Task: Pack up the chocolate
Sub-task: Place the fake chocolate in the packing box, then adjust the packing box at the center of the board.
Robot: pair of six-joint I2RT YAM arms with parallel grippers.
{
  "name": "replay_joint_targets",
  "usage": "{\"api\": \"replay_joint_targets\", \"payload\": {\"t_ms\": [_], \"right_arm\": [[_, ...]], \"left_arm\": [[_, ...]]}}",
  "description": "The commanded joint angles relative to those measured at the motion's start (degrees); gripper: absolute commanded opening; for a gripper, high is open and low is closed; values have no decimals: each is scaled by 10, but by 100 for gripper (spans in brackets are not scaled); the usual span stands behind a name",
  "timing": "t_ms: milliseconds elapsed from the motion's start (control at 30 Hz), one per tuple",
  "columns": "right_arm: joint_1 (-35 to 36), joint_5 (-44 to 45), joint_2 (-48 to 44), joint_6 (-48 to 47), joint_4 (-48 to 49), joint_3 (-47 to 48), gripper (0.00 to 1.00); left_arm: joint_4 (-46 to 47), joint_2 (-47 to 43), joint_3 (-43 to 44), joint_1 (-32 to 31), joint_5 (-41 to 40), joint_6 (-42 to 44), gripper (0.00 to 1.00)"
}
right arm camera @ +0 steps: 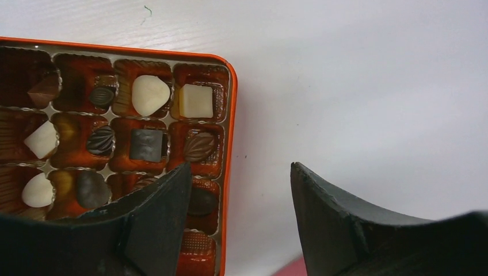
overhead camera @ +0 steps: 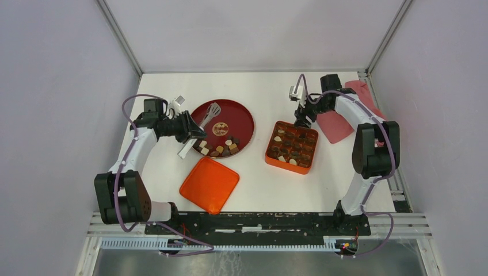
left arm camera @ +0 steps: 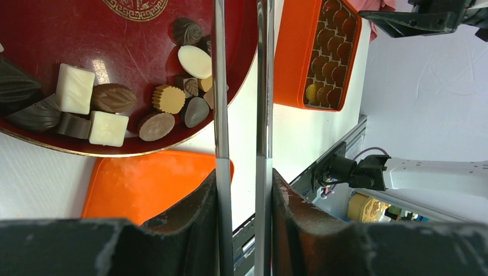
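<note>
Chocolate pieces: clustered at the near rim of the dark red plate, just beyond the orange lid; also seated in several cells of the orange compartment box. Left gripper: clamped on metal tongs, poised by the plate. Right gripper: jaws spread, empty, above the box's far edge. Likely called for: tong tips lowered astride one outlying piece, squeezed gently, lifted straight, neighbours left undisturbed.

White arm links, black joints, purple cables
</note>
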Motion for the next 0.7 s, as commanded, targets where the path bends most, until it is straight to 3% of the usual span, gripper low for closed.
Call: {"api": "replay_joint_targets", "payload": {"t_ms": [0, 367, 667], "right_arm": [[15, 13, 22, -14, -5, 30, 69], [42, 79, 44, -22, 29, 10, 66], [56, 115, 53, -69, 25, -4, 49]], "left_arm": [[26, -25, 2, 3, 32, -19, 2], [14, -28, 7, 3, 34, -15, 2], [10, -35, 6, 3, 38, -15, 2]]}}
